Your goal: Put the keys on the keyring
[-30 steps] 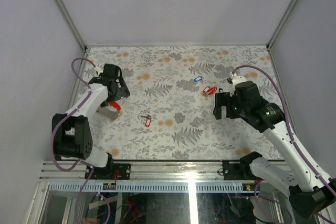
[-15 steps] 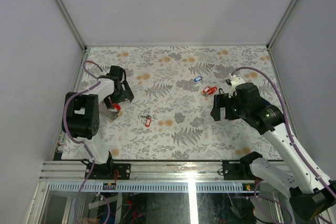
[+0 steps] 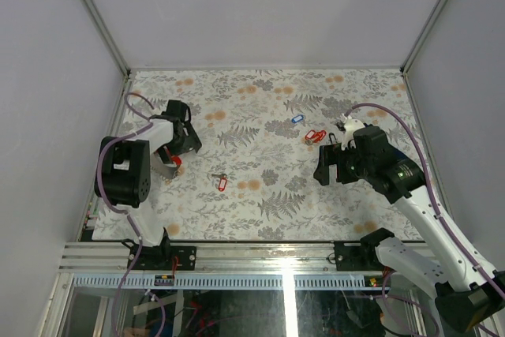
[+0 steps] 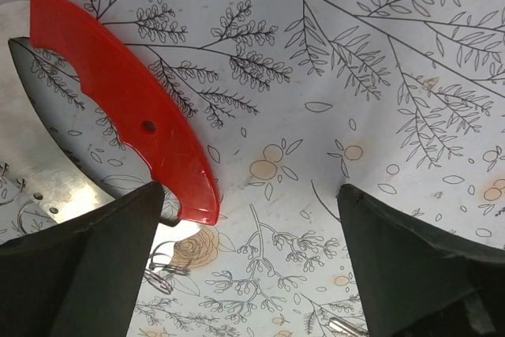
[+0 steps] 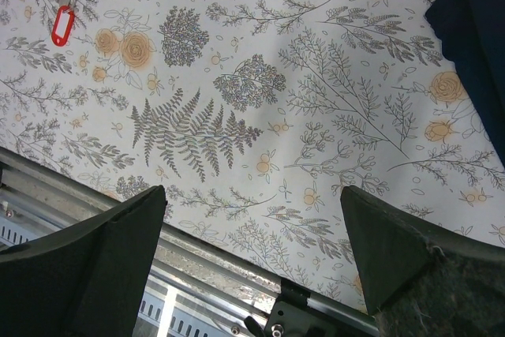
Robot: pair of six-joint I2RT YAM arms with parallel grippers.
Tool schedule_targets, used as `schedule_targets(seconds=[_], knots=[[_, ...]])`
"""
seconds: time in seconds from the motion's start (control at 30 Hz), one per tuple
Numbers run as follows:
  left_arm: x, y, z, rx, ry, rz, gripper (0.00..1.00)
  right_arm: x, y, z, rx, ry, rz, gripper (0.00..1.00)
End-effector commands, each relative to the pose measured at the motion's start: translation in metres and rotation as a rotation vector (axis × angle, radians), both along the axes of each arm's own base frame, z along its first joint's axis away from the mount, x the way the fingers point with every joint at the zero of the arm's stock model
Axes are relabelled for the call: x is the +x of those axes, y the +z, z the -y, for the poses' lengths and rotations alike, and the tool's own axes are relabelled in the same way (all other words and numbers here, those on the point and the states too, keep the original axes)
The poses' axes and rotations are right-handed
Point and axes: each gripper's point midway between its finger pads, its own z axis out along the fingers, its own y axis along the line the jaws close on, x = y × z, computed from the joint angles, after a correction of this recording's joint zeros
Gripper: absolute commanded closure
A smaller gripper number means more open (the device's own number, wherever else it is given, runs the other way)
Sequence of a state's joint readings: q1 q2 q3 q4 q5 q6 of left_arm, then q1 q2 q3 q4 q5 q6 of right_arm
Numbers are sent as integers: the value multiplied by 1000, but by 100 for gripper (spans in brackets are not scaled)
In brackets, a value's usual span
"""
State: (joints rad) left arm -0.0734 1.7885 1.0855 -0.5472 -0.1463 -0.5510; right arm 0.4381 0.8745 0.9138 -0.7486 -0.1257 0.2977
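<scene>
My left gripper (image 4: 251, 195) and right gripper (image 5: 252, 195) both gape wide and empty. The tiny silver key with red oblong tag (image 3: 222, 183) lies right of the curved red plastic piece (image 4: 126, 108), its tag running near-to-far. My left gripper, hanging at that piece, is the nearer one.

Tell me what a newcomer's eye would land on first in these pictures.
The busy floral table cover stands out first. Against it, bright spots pop: a red-tagged key near the middle, a cluster of red tags and a blue tag farther back toward the right. At the left, a curved red plastic piece lies under the left gripper, jaws open.
</scene>
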Motion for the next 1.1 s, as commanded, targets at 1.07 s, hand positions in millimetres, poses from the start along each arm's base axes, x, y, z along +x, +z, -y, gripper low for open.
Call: schedule_targets(seconds=[1.07], knots=[[-142,2,268,-27,-632,118,9,1,20,11,32,-101,69,1]])
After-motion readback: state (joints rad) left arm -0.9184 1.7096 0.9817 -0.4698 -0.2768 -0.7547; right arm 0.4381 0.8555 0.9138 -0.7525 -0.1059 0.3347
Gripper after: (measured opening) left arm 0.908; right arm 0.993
